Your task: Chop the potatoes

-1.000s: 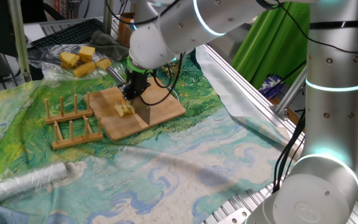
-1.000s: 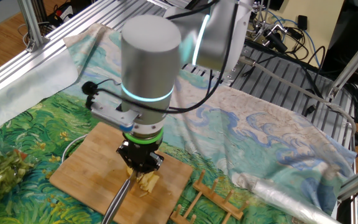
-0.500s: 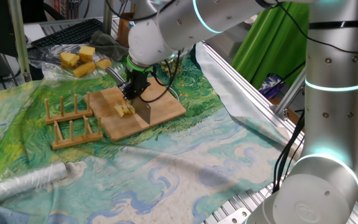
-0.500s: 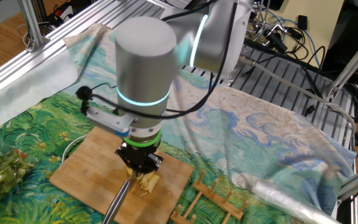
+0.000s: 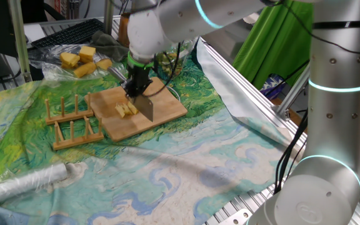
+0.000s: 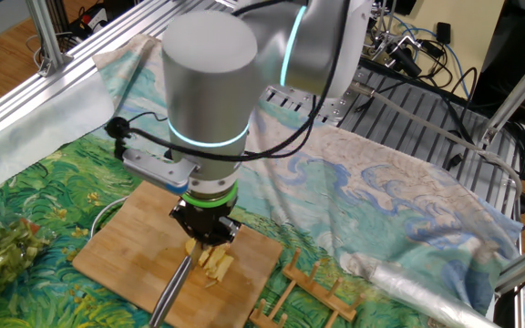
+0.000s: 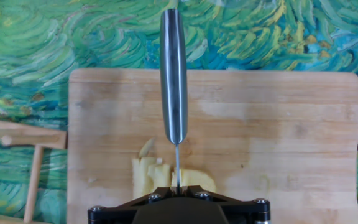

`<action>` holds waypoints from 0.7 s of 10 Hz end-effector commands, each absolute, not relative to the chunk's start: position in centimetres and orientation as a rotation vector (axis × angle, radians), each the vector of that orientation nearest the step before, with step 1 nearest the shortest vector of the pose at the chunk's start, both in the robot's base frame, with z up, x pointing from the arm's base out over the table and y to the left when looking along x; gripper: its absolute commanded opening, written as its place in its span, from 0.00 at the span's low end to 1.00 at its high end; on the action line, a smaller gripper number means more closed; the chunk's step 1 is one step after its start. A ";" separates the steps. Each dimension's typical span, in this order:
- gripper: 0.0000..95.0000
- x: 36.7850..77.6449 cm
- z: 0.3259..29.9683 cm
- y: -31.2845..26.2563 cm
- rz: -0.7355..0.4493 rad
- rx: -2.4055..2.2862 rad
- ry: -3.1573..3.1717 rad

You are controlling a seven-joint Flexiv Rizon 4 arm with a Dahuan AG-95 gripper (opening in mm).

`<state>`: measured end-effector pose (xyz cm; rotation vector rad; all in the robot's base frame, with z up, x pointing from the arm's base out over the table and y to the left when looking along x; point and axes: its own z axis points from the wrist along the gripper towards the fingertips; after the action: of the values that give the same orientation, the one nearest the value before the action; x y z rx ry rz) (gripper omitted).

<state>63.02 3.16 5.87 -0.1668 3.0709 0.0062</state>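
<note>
The potatoes [image 5: 125,110] lie as a cluster of pale-yellow slices on the wooden board [image 5: 167,109]. They also show under the hand in the other fixed view, potatoes [image 6: 213,264], and at the bottom of the hand view, potatoes [image 7: 157,174]. My gripper [image 5: 136,87] is shut on a knife [image 5: 145,107], right over the slices. In the hand view the knife [image 7: 173,81] runs straight away from the gripper [image 7: 176,190], its thin blade edge-on beside the slices and its steel handle out over the board [image 7: 278,124]. From the other side, the gripper [image 6: 205,239] hides part of the cluster.
One wooden rack stands left of the board. Larger yellow chunks [image 5: 83,59] sit on plastic at the back. A rolled plastic sheet [image 5: 24,184] lies near the front edge. Green scraps [image 6: 3,251] lie beside the board [image 6: 126,255]. Aluminium rails border the table.
The gripper with the knife has risen a little off the board and slices. The potato cluster has stayed in place.
</note>
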 end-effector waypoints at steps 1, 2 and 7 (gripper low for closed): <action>0.00 63.1 5.4 3.4 0.013 -0.161 3.073; 0.00 63.3 4.1 3.6 0.029 -0.151 3.060; 0.00 63.7 2.2 3.9 0.030 -0.147 3.038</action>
<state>63.63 3.82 3.83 -0.1441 3.0388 0.0173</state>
